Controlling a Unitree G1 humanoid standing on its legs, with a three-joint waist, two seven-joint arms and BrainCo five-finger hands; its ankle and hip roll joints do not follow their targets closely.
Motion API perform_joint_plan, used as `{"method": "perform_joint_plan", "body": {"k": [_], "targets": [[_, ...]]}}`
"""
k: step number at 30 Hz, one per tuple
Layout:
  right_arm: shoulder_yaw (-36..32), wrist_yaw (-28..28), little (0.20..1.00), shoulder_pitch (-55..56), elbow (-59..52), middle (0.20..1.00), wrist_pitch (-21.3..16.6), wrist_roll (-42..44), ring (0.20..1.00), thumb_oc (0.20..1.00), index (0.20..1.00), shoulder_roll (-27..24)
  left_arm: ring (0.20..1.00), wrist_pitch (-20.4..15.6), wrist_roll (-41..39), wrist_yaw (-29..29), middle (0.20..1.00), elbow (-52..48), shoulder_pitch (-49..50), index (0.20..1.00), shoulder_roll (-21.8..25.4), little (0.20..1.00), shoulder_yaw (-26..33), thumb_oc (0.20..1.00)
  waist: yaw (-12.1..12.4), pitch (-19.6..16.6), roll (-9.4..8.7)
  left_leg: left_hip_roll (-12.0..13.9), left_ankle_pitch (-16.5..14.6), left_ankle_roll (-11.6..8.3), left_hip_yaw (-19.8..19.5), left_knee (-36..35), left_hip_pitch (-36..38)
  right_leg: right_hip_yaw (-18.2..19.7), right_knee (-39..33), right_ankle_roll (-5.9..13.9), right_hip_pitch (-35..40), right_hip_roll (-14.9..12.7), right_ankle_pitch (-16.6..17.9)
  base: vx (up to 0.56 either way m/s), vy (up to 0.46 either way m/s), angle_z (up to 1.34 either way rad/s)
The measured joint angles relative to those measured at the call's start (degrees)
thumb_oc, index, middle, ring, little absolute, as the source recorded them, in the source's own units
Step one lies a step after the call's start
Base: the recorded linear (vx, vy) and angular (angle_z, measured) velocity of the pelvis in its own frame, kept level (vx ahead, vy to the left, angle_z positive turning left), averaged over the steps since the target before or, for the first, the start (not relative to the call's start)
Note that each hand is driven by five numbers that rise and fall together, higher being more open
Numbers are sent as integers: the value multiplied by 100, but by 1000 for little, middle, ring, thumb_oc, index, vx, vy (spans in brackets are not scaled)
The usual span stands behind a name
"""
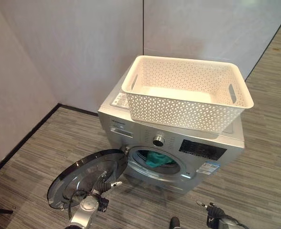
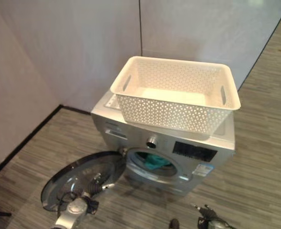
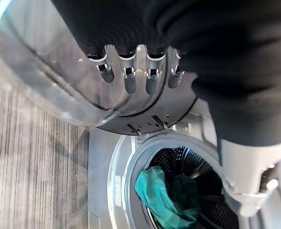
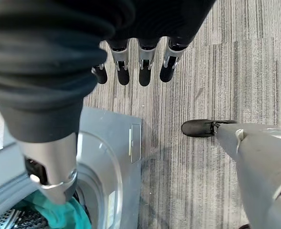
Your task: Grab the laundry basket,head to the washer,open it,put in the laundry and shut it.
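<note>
Grey striped plank flooring (image 1: 31, 167) runs up to pale wall panels (image 1: 83, 47) edged by a dark skirting line. At the left, the left robot hand (image 1: 104, 183) lies with its straight silver fingers (image 3: 131, 78) against the round washer door (image 1: 85, 177), a glossy dark glass bowl in a dark rim, swung fully open and tilted toward the floor. Just beside it the silver, boxy washer (image 1: 145, 131) shows its circular opening, where teal laundry (image 1: 158, 159) lies crumpled on the perforated metal drum. A round knob (image 1: 158, 140) and a dark control panel (image 1: 201, 149) sit on the front. On the washer's flat top rests the cream plastic laundry basket (image 1: 178, 112), rectangular, with lattice-patterned walls and slot handles. At the lower right, the right robot hand (image 4: 131, 67) hangs over the floor, fingers straight and relaxed, holding nothing.
</note>
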Motion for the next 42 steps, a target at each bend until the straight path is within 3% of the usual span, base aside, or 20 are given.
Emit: {"method": "perform_joint_plan", "body": {"k": [4,6,8,9,11,12,16,17,18,20,22,24,25,28,30,31,34,36,37,42], "targets": [[-54,-20,1000,-3,33,1000,5,-38,1000,1000,1000,77,1000,-66,-3,17,1000,-18,-160,1000,16,1000,-53,1000,-22,2,-190,-377,-68,298,247,294,-380,400,109,95,-497,-370,219,-150,244,-32],[-164,-15,1000,3,179,1000,-1,-32,1000,1000,1000,191,1000,-70,-67,41,1000,-2,-243,1000,52,1000,-33,1000,-164,104,-345,-585,-155,435,340,514,-512,455,251,142,-625,-513,438,-131,139,-29],[-179,-13,1000,-29,241,1000,12,-31,1000,1000,1000,247,1000,-92,-156,86,1000,-9,-325,1000,150,1000,-11,1000,-160,183,-378,-588,-256,531,516,685,-652,333,259,81,-836,-507,908,-162,123,-53],[-192,-17,1000,-201,385,1000,-8,-14,1000,1000,1000,232,1000,-89,-175,149,1000,-8,-325,1000,174,1000,47,1000,-129,291,-219,-378,-219,691,709,716,-705,280,98,-5,-909,-335,1372,-133,59,-65],[-208,-14,1000,-157,549,1000,48,23,1000,1000,1000,216,1000,-94,-187,180,1000,-36,-270,1000,134,1000,100,1000,-126,282,154,-29,-18,702,785,435,-633,200,1423,-14,-1130,100,167,-119,3,-44],[-203,-4,1000,-112,558,1000,77,27,1000,1000,1000,235,1000,-102,-214,187,1000,-87,-199,1000,169,1000,207,1000,-83,266,179,33,100,675,829,321,-568,159,2110,-1,-1045,211,-418,-117,-42,-21],[-156,-7,1000,-94,553,1000,58,26,1000,1000,1000,234,1000,-95,-229,199,1000,-93,18,1000,260,1000,410,1000,222,181,-11,15,184,620,1063,230,-485,36,1930,-12,-191,322,-1401,-145,-120,-31],[-113,-7,1000,-89,548,1000,57,25,1000,1000,1000,250,1000,-96,-228,197,1000,-102,70,1000,270,1000,419,1000,327,149,-80,-6,208,586,1123,222,-487,46,1662,-30,-6,312,-1443,-180,-203,-32],[-13,-7,1000,-140,547,1000,58,21,1000,1000,1000,284,1000,-95,-225,198,1000,-194,181,1000,312,1000,436,1000,422,147,-238,-62,299,462,1149,243,-505,69,923,-166,343,386,-1434,-189,-194,-20],[88,-13,1000,-132,496,1000,48,16,1000,1000,1000,270,1000,-89,-215,200,1000,-192,213,1000,138,1000,371,1000,488,124,-202,127,433,349,837,270,-665,72,90,-394,627,790,-936,-240,-209,0],[263,-20,1000,-131,333,1000,43,11,1000,1000,1000,259,1000,-89,-194,206,1000,-273,213,1000,116,1000,363,1000,521,142,-215,282,518,237,755,329,-802,42,-6,-475,602,969,-853,-311,-175,23],[316,-23,1000,-16,100,1000,-7,-51,1000,1000,1000,209,1000,-86,-71,242,1000,-436,-79,1000,114,1000,212,1000,478,307,-248,405,750,13,156,805,-1440,-351,-7,-631,427,1131,-844,-327,-92,74],[333,-25,1000,-18,103,1000,-7,-69,1000,1000,1000,202,1000,-82,-38,245,1000,-504,-88,1000,121,1000,221,1000,472,375,-260,412,814,-28,115,803,-1458,-393,-31,-663,429,1128,-853,-160,-1,43],[482,-20,1000,-86,106,1000,-15,-159,1000,1000,1000,125,1000,-48,62,371,1000,-599,-13,1000,144,1000,360,1000,491,547,-291,400,1145,-393,-602,816,-1474,-396,-49,-914,432,1066,-832,-44,62,-1],[478,-25,1000,-112,114,1000,-20,-194,1000,1000,1000,127,1000,-42,73,445,1000,-702,12,1000,190,1000,577,1000,475,576,-352,437,1093,-360,-805,834,-1440,-373,-47,-1001,418,960,-763,48,81,-19],[479,-20,1000,-86,122,1000,-18,-292,1000,1000,1000,150,1000,-47,75,496,1000,-898,26,1000,237,1000,888,1000,464,589,-366,593,1012,-243,-817,832,-1331,-290,3,-995,414,955,-751,124,139,-15],[380,-23,1000,121,169,1000,-21,-328,1000,1000,1000,108,1000,-106,358,872,1000,-1316,39,1000,310,1000,1290,1000,431,547,-153,906,1045,-300,-1237,212,-864,-185,3,-826,447,1018,-700,179,204,-17],[234,-11,1000,299,155,1000,-38,-320,1000,1000,1000,70,1000,-101,595,1107,1000,-1476,-64,1000,425,1000,1390,1000,259,551,52,924,955,-345,-866,-107,-601,-248,3,-657,545,995,-629,117,142,13],[243,0,1000,388,151,1000,-36,-320,1000,1000,1000,81,1000,-155,736,1216,1000,-1646,-88,1000,546,1000,1448,1000,200,538,121,913,690,-492,-756,-70,-543,-241,2,-486,581,1021,-628,111,169,6],[371,85,1000,424,128,1000,-36,-333,1000,1000,1000,487,1000,-320,950,1595,1000,-1987,-421,1000,1385,1000,2221,1000,169,278,-209,446,492,-272,-589,-75,-454,20,-49,-212,503,502,-507,53,153,-16]]}}
